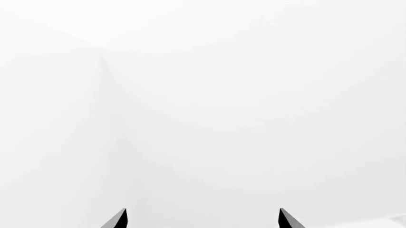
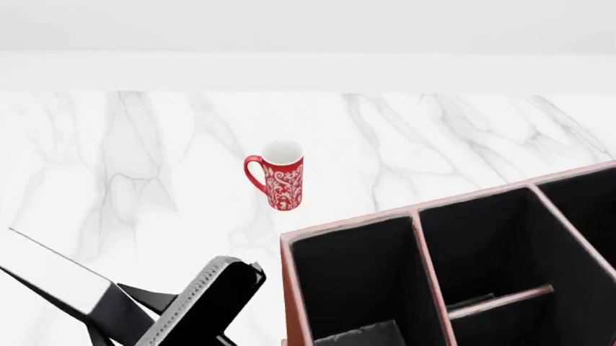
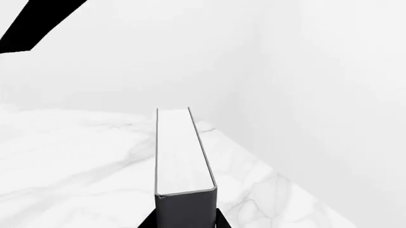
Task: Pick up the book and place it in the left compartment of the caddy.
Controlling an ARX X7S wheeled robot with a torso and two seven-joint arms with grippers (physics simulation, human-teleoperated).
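— Clamping the book [image 3: 182, 156] at its near end, my right gripper [image 3: 184, 224] has one finger on each cover. The rest of the book juts out over the marble table [image 3: 70, 156].

— And the other arm?

— My left gripper [image 1: 203, 219] has its fingers apart with nothing between them, facing blank white.

— Where is the book now?

— From the head view it sits tilted in the lower left, beside the caddy [image 2: 347, 220] and outside the left compartment [image 2: 356, 281]. I'd carry it above the pale rim, line its length up with the compartment's depth, then lower it before letting go. Something dark lies at that compartment's near end; I can't identify it.

— How does it look?

— Black covers, white page edges, flat and rigid.
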